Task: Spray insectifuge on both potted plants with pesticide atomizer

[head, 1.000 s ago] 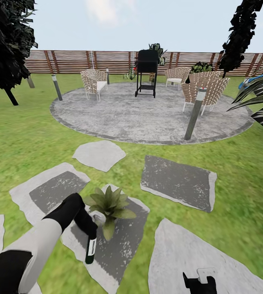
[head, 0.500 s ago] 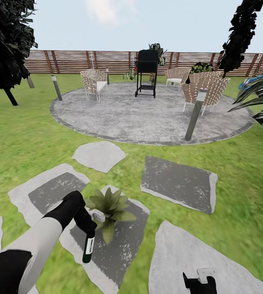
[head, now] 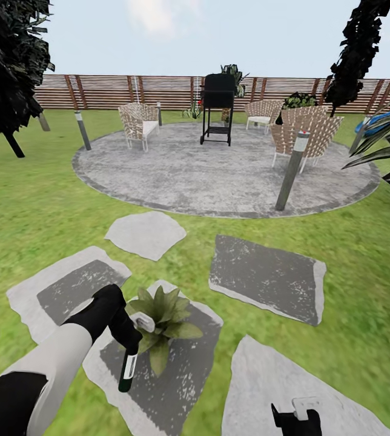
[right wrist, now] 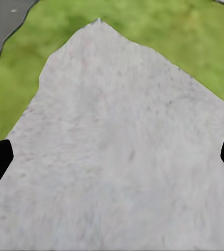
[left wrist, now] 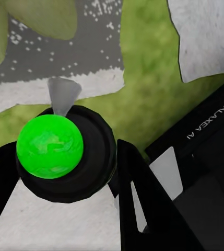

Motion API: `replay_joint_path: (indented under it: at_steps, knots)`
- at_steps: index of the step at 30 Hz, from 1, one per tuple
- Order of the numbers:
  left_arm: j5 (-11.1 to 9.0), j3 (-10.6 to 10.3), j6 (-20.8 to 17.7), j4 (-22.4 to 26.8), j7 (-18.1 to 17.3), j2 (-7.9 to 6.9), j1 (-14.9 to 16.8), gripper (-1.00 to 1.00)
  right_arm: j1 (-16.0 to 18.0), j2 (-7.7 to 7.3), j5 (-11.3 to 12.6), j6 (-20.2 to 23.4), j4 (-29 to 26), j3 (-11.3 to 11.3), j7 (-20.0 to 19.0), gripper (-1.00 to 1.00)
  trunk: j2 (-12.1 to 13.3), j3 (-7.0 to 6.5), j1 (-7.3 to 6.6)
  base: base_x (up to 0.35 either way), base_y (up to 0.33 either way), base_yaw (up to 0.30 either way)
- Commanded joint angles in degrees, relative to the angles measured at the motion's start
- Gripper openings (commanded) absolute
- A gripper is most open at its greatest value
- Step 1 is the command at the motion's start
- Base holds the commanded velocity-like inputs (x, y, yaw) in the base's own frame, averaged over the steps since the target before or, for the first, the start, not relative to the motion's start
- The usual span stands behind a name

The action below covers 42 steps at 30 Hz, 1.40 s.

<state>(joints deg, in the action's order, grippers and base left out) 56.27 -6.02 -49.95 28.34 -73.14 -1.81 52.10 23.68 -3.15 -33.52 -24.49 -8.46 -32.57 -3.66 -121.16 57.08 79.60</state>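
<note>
One potted plant (head: 166,315), a low rosette of pointed green leaves, stands on a grey stepping stone (head: 183,363) in the garden lawn. My left gripper (head: 127,332) is shut on the pesticide atomizer (head: 128,366), right beside the plant's left leaves. The gripper's own white piece touches or overlaps the leaves and the atomizer's dark bottle hangs down. In the left wrist view the atomizer (left wrist: 50,146) shows a bright green round part in a black ring between my fingers (left wrist: 138,193), with plant leaves (left wrist: 44,15) just beyond. My right gripper (right wrist: 112,157) is open over another stone (right wrist: 106,78).
Ahead lies a round mottled grey patio (head: 219,175) with wicker chairs (head: 137,121), a black grill (head: 218,106) and short posts (head: 292,172). A brown slatted fence (head: 158,91) closes the back. Dark trees stand at both sides, and long striped leaves (head: 389,151) reach in from the right.
The whole view has shifted slightly, so the camera moved. The atomizer's bottle in my left gripper has swung slightly left, away from the plant. The right gripper has not moved.
</note>
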Motion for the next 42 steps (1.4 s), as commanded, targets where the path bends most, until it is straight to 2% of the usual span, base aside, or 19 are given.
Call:
replay_joint_path:
  at_steps: [1,7,11,15,18,27,28,30,42]
  knots:
    - [0.3,-0.2,-0.4,0.1,-0.5,-0.03,0.0,-1.0,0.0,-0.04,-0.1,-0.2,0.0,-0.5,-0.4,1.0,0.0,0.05,-0.01,0.001,0.0,0.0]
    - [0.5,-0.3,0.0,-0.6,-0.4,-0.52,-0.2,-1.0,0.0,-0.11,-0.2,-0.2,0.0,-0.5,-0.5,1.0,0.0,0.05,-0.01,0.0,0.0,0.0]
    - [0.6,-0.4,0.1,-0.7,-0.2,-0.62,-1.6,-1.0,0.0,-0.06,-0.2,-0.2,0.0,-0.5,-0.5,1.0,0.0,0.05,-0.01,0.0,0.0,0.0]
    - [0.7,-2.4,0.0,-0.7,-0.3,-0.57,-2.4,-1.0,0.0,-0.02,-0.1,-0.2,0.0,-0.5,-0.4,1.0,0.0,0.05,-0.01,0.042,0.0,0.0]
    - [0.7,-3.0,0.0,-0.7,-0.4,-0.45,-2.5,-1.0,0.0,0.02,-0.1,-0.2,0.0,-0.5,-0.4,1.0,0.0,0.05,-0.01,0.207,-0.049,0.0]
    - [0.6,-3.0,0.0,-0.7,-0.3,-0.39,-2.6,-1.0,0.0,0.07,-0.1,-0.2,0.0,-0.5,-0.4,1.0,0.0,0.09,-0.01,0.12,-0.057,-0.063]
    - [0.7,-3.0,0.1,-0.8,0.0,-0.6,-5.3,-1.0,0.0,0.16,-0.1,-0.2,0.0,-0.5,-0.5,1.0,0.0,0.09,-0.01,0.0,0.0,-0.01]
    - [0.7,-3.0,0.1,-0.7,0.0,-0.63,-5.7,-1.0,0.0,0.16,-0.1,-0.2,0.0,-0.5,-0.5,1.0,0.0,0.09,-0.01,0.0,0.0,-0.004]
    - [0.6,-2.9,-0.5,0.2,0.1,-0.3,-5.3,-1.0,0.0,-0.02,-0.1,-0.4,0.0,-0.5,-0.3,1.0,0.0,0.09,-0.01,0.0,0.0,0.0]
